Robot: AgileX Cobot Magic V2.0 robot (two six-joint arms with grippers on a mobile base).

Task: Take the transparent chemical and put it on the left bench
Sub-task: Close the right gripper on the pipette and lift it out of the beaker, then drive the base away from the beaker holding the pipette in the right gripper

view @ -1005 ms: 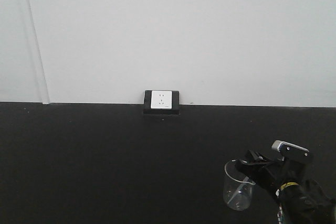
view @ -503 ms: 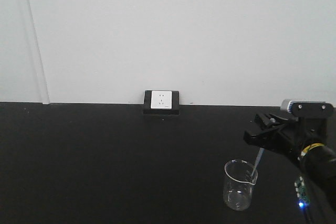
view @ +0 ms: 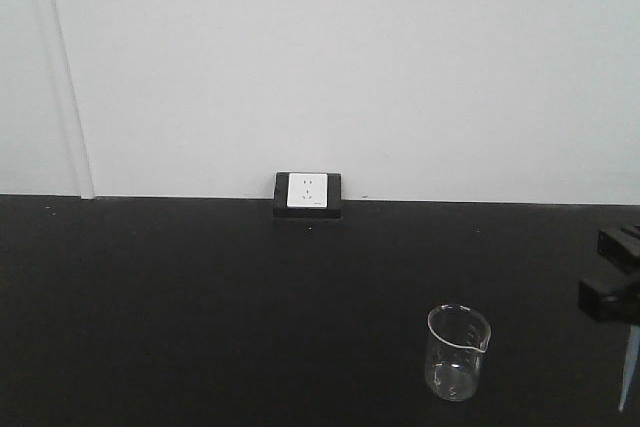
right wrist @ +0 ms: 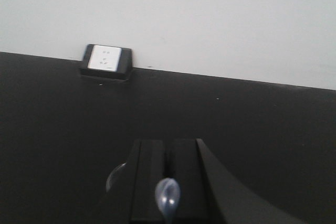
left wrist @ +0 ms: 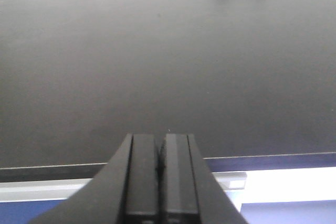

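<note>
Front view, 5 o'clock: a clear glass beaker (view: 459, 352) stands upright on the matte black bench (view: 200, 307), with nothing seen inside it. At the beaker's 3 o'clock, apart from it, a slim clear plastic dropper pipette (view: 627, 379) hangs stem down at the frame edge. The right end effector (right wrist: 167, 150) pinches its pale bulb between nearly shut fingers. The left end effector (left wrist: 160, 145) is pressed together, holding nothing, over bare bench. A white wall socket (view: 308, 192) sits at the beaker's 11 o'clock.

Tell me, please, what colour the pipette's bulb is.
Pale bluish-white pipette bulb, best seen in the right wrist view.
</note>
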